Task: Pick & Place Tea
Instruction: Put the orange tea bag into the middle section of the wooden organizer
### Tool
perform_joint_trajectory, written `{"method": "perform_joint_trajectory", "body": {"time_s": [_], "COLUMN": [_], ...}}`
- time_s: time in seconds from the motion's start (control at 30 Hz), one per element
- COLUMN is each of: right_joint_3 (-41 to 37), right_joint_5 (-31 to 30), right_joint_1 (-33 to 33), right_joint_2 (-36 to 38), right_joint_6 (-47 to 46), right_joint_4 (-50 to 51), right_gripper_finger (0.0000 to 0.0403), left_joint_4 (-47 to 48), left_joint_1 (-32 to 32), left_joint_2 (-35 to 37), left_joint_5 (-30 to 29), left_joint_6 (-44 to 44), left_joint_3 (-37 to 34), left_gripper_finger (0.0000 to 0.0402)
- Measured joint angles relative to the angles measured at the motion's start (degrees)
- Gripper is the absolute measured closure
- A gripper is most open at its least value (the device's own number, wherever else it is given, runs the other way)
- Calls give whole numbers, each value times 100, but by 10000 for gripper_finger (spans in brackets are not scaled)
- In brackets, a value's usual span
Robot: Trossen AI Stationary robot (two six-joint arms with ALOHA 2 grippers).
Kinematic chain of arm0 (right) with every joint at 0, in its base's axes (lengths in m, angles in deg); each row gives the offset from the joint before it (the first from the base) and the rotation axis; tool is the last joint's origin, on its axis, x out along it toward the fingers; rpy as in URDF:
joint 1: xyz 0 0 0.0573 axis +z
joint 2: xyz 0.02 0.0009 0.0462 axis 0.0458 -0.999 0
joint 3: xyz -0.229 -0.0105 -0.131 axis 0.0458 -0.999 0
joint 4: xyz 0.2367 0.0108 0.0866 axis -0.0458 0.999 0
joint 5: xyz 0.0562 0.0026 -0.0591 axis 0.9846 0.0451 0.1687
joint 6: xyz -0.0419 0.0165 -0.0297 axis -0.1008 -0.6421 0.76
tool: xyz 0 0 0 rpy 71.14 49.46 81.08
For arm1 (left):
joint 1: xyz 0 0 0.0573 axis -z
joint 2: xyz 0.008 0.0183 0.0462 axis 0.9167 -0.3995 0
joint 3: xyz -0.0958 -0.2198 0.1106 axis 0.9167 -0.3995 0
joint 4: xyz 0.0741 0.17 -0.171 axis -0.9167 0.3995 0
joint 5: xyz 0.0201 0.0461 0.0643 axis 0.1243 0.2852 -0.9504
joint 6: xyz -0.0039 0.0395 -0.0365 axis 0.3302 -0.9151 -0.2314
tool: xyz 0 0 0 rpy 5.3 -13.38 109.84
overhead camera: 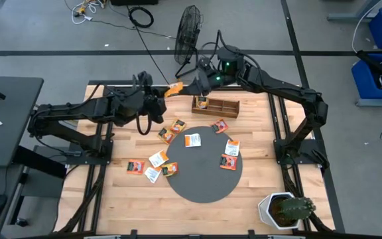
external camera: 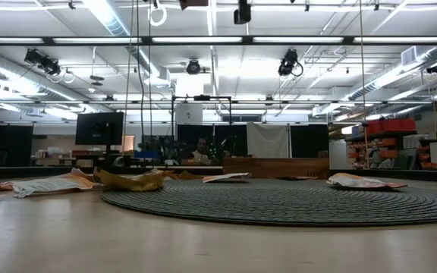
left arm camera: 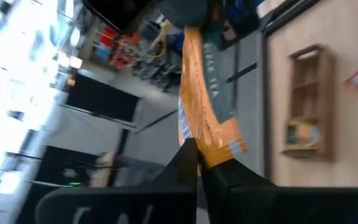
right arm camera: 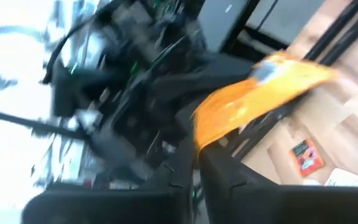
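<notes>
Spanning both grippers, orange sachet [overhead camera: 174,87], left fingers [left arm camera: 188,155] clamping one end

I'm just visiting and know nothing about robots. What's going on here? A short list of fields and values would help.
Held item: one orange tea sachet, in the air between both arms
Left gripper: fingers shut on the sachet's end
Right gripper: fingers at the sachet's other end
Wooden tray: one sachet in its left compartment
Loose sachets: about ten on the round grey mat and table
</notes>
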Motion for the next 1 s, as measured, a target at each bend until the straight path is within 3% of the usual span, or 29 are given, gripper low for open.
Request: {"method": "perform_joint_trajectory", "body": {"time_s": [0.23, 0.43, 0.5, 0.73, 0.87, 1.0], "right_joint_3": [0, 4, 4, 2, 227, 939], "right_joint_5": [587, 554, 286, -1332, -1819, -2137], "right_joint_1": [-155, -8, 140, 632, 806, 940], "right_joint_2": [99, 233, 234, 139, 134, -91], "right_joint_6": [968, 2897, 3391, 5213, 5794, 6323], "right_joint_4": [1, 39, 149, 1089, 1350, 2271], "right_gripper_finger": [316, 266, 251, 219, 216, 220], "left_joint_4": [941, 1487, 1553, 1581, 1592, 1625], "left_joint_1": [-249, -615, -708, -743, -736, -737], "left_joint_2": [4, -12, -12, -12, -12, -12], "left_joint_5": [1555, 3183, 3510, 3783, 4143, 4459], "left_joint_6": [2334, 4114, 4486, 4728, 4687, 4572], "left_joint_3": [0, 0, 0, 0, 0, 0], "left_gripper_finger": [397, 398, 398, 398, 398, 398]}}
